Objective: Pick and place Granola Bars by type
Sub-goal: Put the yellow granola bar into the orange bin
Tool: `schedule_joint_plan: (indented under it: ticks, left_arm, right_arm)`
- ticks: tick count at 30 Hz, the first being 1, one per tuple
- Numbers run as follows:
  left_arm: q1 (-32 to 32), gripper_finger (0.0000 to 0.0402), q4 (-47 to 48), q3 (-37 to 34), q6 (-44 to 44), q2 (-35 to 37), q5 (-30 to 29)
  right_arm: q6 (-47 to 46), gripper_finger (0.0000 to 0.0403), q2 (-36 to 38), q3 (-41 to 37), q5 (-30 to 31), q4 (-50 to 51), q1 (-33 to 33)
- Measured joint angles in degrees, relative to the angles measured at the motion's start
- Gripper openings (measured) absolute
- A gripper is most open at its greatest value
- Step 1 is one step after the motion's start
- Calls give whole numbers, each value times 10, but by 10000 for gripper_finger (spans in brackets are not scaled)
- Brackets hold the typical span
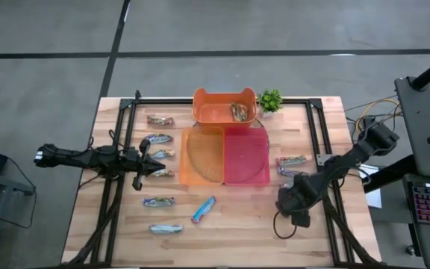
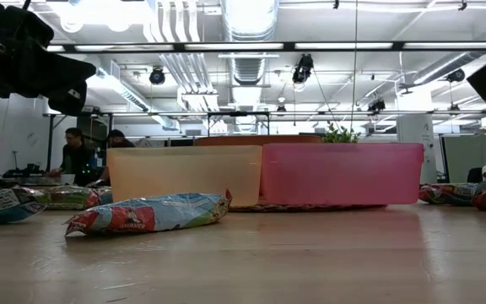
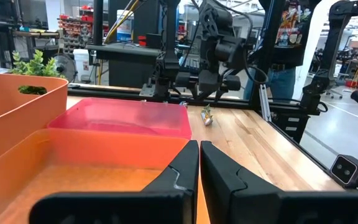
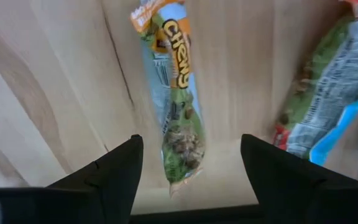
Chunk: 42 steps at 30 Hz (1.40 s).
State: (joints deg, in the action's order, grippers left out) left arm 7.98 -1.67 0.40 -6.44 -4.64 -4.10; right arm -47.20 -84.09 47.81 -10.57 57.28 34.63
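Blue-wrapped bar [image 2: 148,214] nearest, front of worktop | ten bars on table, one in orange bin [image 1: 216,113] | left gripper [image 1: 142,159] together | right gripper [image 4: 191,174] apart above greenish bar [image 4: 174,99]

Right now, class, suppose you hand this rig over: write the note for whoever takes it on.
Left pincer: shut, empty, waiting by the orange bin.
Right pincer: open, poised over a green Chewy bar lying on the table, not gripped.
Done: one bar is in the far orange tub.
Left: the orange bin and pink bin look empty; seven bars remain on the left side and front, two on the right.
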Motion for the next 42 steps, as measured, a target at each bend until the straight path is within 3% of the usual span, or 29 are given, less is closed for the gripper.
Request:
schedule_joint_plan:
  ticks: [18, 24, 35, 42]
  left_arm:
    - [0, 0, 0, 0, 0, 0, 0]
    - [0, 0, 0, 0, 0, 0, 0]
    - [0, 0, 0, 0, 0, 0, 0]
    - [0, 0, 0, 0, 0, 0, 0]
  right_arm:
    - [7, 249, -64, -34, -20, -67, 0]
    - [7, 195, -82, -34, -28, -67, 0]
    - [-37, 33, -72, -36, -36, -77, 0]
    - [-69, 15, -50, -13, -47, -57, 0]
